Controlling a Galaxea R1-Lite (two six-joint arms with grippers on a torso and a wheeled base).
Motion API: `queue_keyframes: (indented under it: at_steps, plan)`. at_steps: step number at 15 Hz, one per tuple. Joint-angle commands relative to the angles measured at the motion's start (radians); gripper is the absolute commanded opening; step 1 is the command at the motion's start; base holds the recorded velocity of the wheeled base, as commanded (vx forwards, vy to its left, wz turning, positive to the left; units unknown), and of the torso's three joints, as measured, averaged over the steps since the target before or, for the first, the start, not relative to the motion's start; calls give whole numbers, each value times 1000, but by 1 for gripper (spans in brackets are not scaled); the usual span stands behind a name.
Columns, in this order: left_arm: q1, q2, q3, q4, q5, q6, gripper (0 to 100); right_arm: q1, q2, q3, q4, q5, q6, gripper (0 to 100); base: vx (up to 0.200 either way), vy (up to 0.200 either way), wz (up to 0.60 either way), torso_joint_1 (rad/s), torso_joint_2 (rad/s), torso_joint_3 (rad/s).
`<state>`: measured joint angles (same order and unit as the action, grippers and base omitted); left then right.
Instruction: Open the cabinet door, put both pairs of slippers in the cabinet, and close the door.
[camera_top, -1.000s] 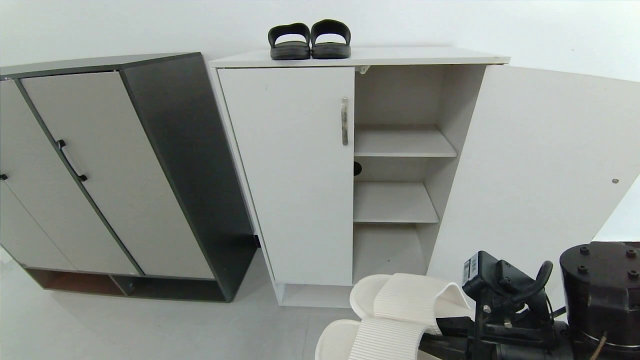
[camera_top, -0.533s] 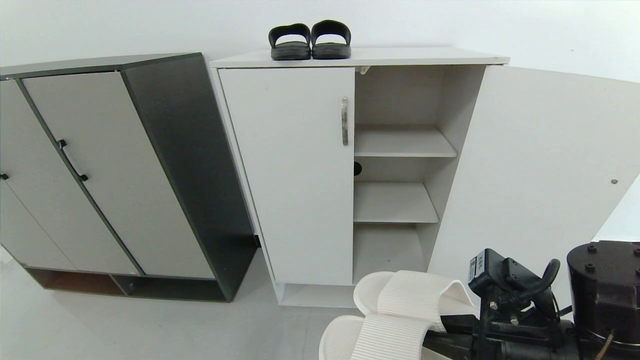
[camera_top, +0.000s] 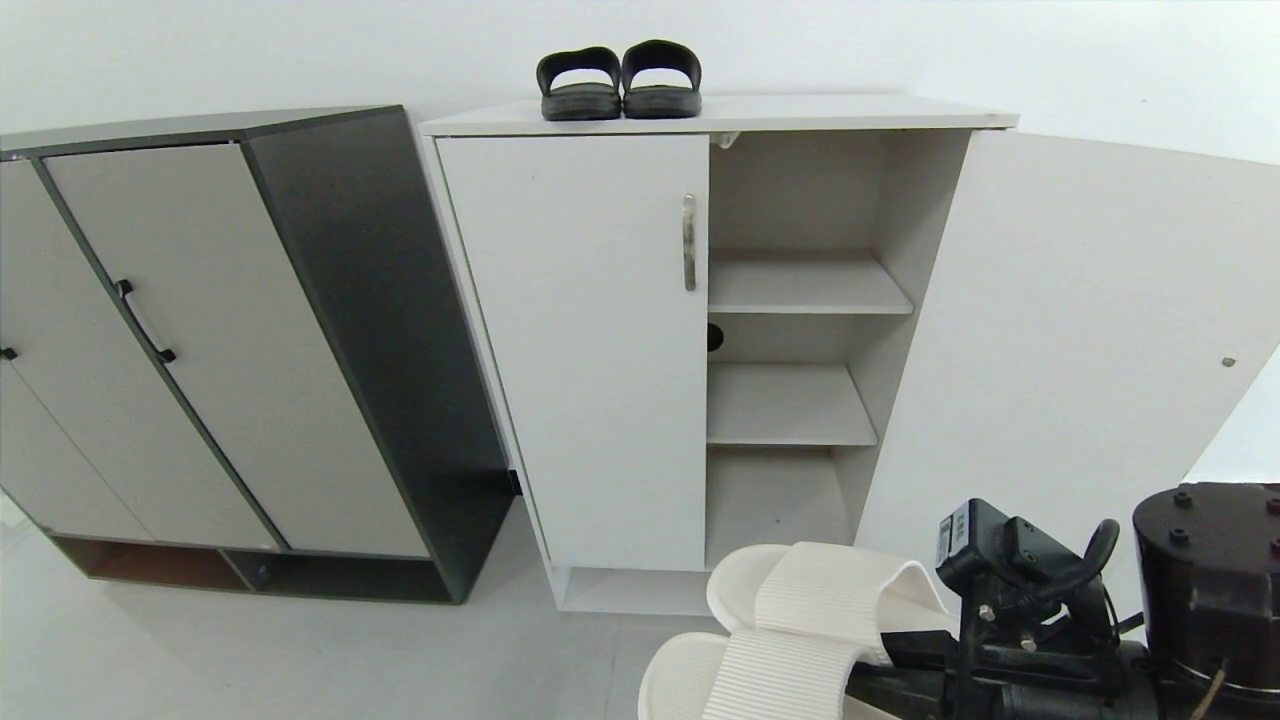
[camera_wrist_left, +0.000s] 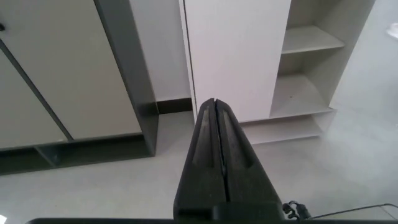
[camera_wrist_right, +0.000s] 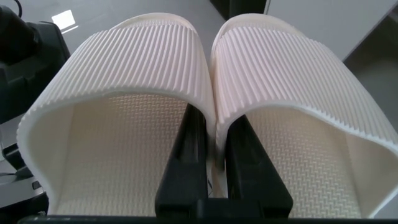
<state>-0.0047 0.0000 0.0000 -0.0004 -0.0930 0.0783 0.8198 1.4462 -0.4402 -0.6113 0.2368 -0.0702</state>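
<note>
White slippers (camera_top: 800, 620): pair, held low before the open bay of the white cabinet (camera_top: 915, 260). Right gripper (camera_wrist_right: 214, 127) is clamped on their pressed-together inner sides, one finger under each strap.
Black slippers (camera_top: 620, 82): pair, side by side on the cabinet top.
Right door (camera_top: 1080, 330) stands wide open; left door (camera_top: 580, 350) is shut.
Dark cabinet (camera_top: 250, 330): just beside, on grey floor (camera_top: 300, 650).
Left gripper (camera_wrist_left: 214, 112): fingers together, above the floor.
Since a second ago, the white pair has hardly moved.

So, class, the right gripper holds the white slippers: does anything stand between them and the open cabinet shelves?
Nothing visible does. The right door is swung wide, and the white slippers in the right gripper sit low before the open shelves; the shut left door is off to the side.
</note>
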Motion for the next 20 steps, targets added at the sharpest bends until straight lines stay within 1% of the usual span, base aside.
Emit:
queue_keyframes:
  at_steps: [1,3,4,5,6,7,8,9,11,13,16,20]
  plan:
    - [0,2,0,2,-2,-11,0,1,2,6,-1,1,-2,0,0,0,0,0,0,0]
    - [0,2,0,0,4,3,0,13,13,1,1,-4,-3,0,0,0,0,0,0,0]
    - [0,2,0,0,7,0,0,25,16,-6,1,-62,0,0,0,0,0,0,0,0]
    - [0,2,0,0,21,-26,0,55,45,-41,2,-183,20,0,0,0,0,0,0,0]
    - [0,2,0,0,35,-57,0,88,88,-77,1,-289,69,0,0,0,0,0,0,0]
    - [0,2,0,0,39,-60,0,114,137,-135,1,-383,144,0,0,0,0,0,0,0]
    - [0,2,0,0,39,-60,0,137,181,-186,1,-447,210,0,0,0,0,0,0,0]
    - [0,2,0,0,39,-58,0,151,287,-276,1,-570,287,0,0,0,0,0,0,0]
    - [0,2,0,0,39,-60,0,147,430,-385,1,-734,351,0,0,0,0,0,0,0]
    - [0,2,0,0,39,-60,0,134,523,-437,-1,-830,388,0,0,0,0,0,0,0]
    - [0,2,0,0,39,-60,0,101,569,-471,-1,-880,392,0,0,0,0,0,0,0]
    - [0,2,0,0,38,-60,0,101,577,-471,-2,-896,392,0,0,-200,0,1,2,2]
